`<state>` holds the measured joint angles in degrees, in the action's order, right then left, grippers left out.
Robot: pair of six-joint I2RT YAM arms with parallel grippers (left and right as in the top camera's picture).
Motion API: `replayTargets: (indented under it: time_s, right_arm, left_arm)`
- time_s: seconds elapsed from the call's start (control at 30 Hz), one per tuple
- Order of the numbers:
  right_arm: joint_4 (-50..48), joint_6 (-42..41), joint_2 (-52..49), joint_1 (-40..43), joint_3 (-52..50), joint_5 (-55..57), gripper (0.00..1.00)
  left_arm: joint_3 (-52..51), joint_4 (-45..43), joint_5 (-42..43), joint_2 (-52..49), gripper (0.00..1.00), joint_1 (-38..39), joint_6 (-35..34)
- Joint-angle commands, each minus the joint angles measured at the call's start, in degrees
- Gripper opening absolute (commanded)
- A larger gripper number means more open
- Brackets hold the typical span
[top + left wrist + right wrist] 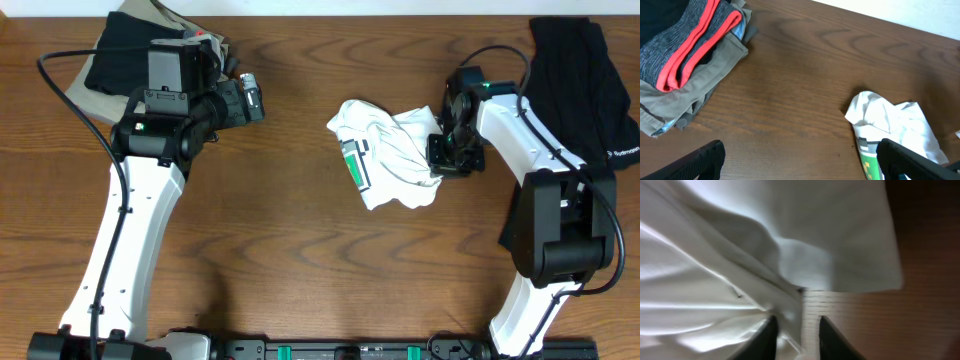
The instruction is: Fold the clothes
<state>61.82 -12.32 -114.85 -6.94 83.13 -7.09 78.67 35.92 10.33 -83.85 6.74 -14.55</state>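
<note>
The white T-shirt [395, 150] with a green-grey print lies crumpled on the brown table, right of centre. My right gripper [437, 150] is at its right edge, low on the table. In the right wrist view, the fingers [797, 335] are nearly together with a fold of the white cloth [740, 255] between them. My left gripper [255, 98] hovers at the back left, well away from the shirt. In the left wrist view its jaws [797, 155] are wide open and empty over bare wood, with the shirt [890, 125] ahead to the right.
A pile of folded clothes [120, 50] sits at the back left corner; the left wrist view shows grey-and-red and khaki pieces [685, 45]. A black garment [580, 70] lies at the back right, beside my right arm.
</note>
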Motion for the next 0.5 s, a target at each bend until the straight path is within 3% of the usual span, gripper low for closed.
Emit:
replayTargets:
  time_s: [0.0,0.23,0.47]
  right_arm:
    - [-0.07,0.85,1.38,1.49,1.62,3.21,0.35]
    - [0.11,10.38,1.38,0.79,13.73,-0.94,0.36]
    - [-8.15,19.74,-0.13,-3.8,14.56,-2.29,0.23]
  left_arm:
    - [-0.17,0.37,-0.57,-0.94,0.98,-0.35,1.2]
    - [-0.24,1.18,-0.57,-1.88,0.98,-0.35,1.18]
    - [-0.24,1.16,-0.57,-1.88,0.98,-0.35,1.18]
